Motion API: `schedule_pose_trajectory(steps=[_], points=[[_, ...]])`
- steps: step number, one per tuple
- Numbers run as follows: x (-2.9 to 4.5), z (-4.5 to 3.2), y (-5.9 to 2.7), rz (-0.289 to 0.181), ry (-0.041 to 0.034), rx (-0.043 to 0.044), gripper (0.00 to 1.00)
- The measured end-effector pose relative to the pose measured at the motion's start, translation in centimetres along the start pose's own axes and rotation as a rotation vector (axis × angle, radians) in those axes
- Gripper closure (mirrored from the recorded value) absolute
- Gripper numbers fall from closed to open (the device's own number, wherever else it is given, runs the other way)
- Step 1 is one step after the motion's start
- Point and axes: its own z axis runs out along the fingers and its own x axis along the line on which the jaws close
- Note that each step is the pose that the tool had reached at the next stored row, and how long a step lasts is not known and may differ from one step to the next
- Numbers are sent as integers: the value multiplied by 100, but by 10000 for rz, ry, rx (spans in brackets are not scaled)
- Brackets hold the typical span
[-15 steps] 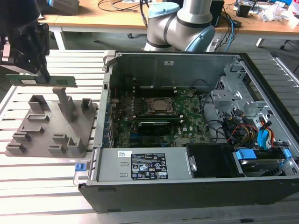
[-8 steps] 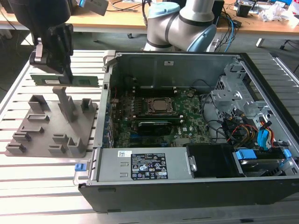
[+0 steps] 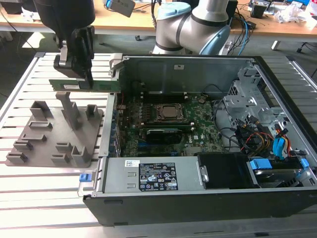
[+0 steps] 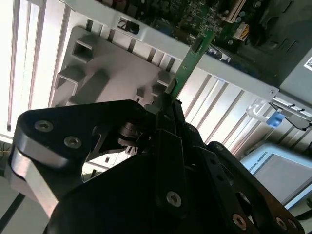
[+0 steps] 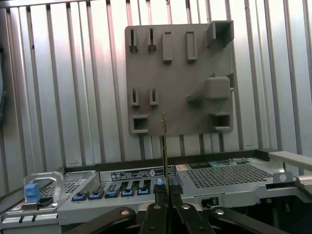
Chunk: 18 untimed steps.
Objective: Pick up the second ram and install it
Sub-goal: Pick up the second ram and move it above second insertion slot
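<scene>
Exterior view: the gripper (image 3: 81, 82) hangs over the far part of the tray (image 3: 49, 144), on the exterior view's left of the open case (image 3: 173, 69).
Gripper state: closed on the ram (image 3: 106, 86), with the fingers pinching its flat faces near the middle of its length.
Ram position: it is lifted clear of the tray and lies level with its long edge horizontal. Its end toward the exterior view's right reaches over the case's left wall.
Ram in second wrist view: the green stick (image 4: 192, 63) sticks out past the gripper (image 4: 165, 102) and points toward the case rim.
Ram in first wrist view: it is seen edge-on as a thin line (image 5: 164, 146) rising from the gripper (image 5: 165, 197), with the tray (image 5: 180, 58) beyond it.
Tray: grey, with upright posts and slots, lying flat on the slatted table (image 3: 49, 186) just beside the case.
Case: it lies on its side with the lid off. The motherboard (image 3: 198, 126) is exposed and the CPU socket (image 3: 166, 113) sits near the board's middle.
Ram versus board: well apart, and the ram is not seated in any slot.
Arm: the grey and blue joints (image 3: 193, 22) stand behind the case's far wall.
</scene>
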Motion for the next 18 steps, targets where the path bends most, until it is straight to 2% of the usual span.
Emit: schedule_pose_trajectory(steps=[1, 4, 6, 9, 16, 18], points=[[-3, 0, -28, -1, 0, -1, 86], [-24, -3, -244, 0, 2, -5, 86], [-34, -4, -349, 1, 0, -5, 86], [-54, -6, -551, 1, 1, -8, 86], [-82, -9, -810, 2, 2, -14, 86], [-95, -10, -935, 1, 2, -16, 86]])
